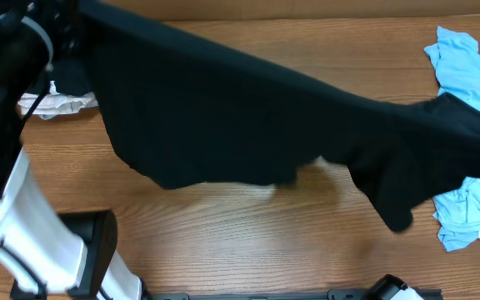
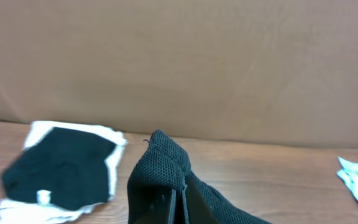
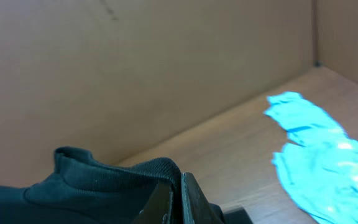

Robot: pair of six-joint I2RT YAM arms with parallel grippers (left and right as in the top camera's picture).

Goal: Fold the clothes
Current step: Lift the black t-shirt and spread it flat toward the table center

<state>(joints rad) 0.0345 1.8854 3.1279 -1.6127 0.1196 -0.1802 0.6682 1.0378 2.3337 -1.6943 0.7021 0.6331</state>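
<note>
Your left end effector [image 2: 179, 202] is pinched closed on mesh-like black cloth, and your right end effector [image 3: 180, 200] on a ribbed edge. The large black fabric T-shirt [image 1: 248, 117] hangs stretched between them above the wooden desk [image 1: 248, 237]. Expect it to be light, limp and sagging, so grip hems or corners. Count one black T-shirt, one crumpled light-blue shirt [image 1: 465, 71] at 3 o'clock and one black-and-white garment [image 2: 61, 165] at 9 o'clock.

Your left arm [image 1: 7, 200] has a white tubular link, black joints and thin black cables; left pincer [image 2: 178, 202] and right pincer [image 3: 180, 196] fingers are flat, black.
</note>
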